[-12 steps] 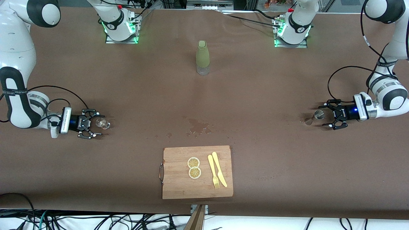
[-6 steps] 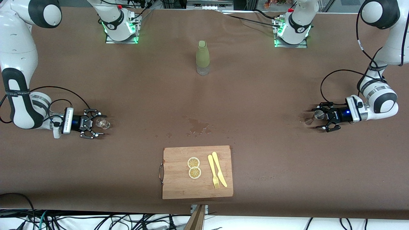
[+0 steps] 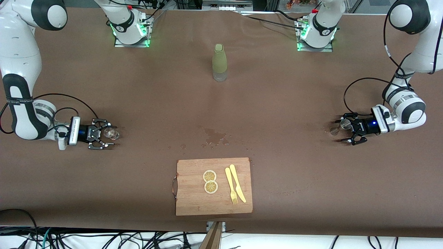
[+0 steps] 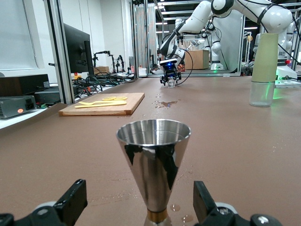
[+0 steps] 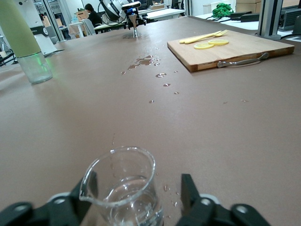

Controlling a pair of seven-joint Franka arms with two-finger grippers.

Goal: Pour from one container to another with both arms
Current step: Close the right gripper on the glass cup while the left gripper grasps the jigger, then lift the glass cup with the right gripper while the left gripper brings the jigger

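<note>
Stage: pre-grasp, nothing poured | left gripper [image 3: 347, 131] at counter's 3 o'clock, jaws released, straddling steel jigger [image 4: 153, 165] | right gripper [image 3: 105, 133] at 9 o'clock, jaws released around glass beaker [image 5: 121, 185] | remaining: grip, lift, pour.

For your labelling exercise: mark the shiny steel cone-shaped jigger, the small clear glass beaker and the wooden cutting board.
Steel jigger [image 4: 153, 165], left wrist view, cone wall.
Glass beaker [image 5: 123, 181], right wrist view, side wall.
Wooden cutting board [image 3: 193, 193], front view, bare wood.
</note>
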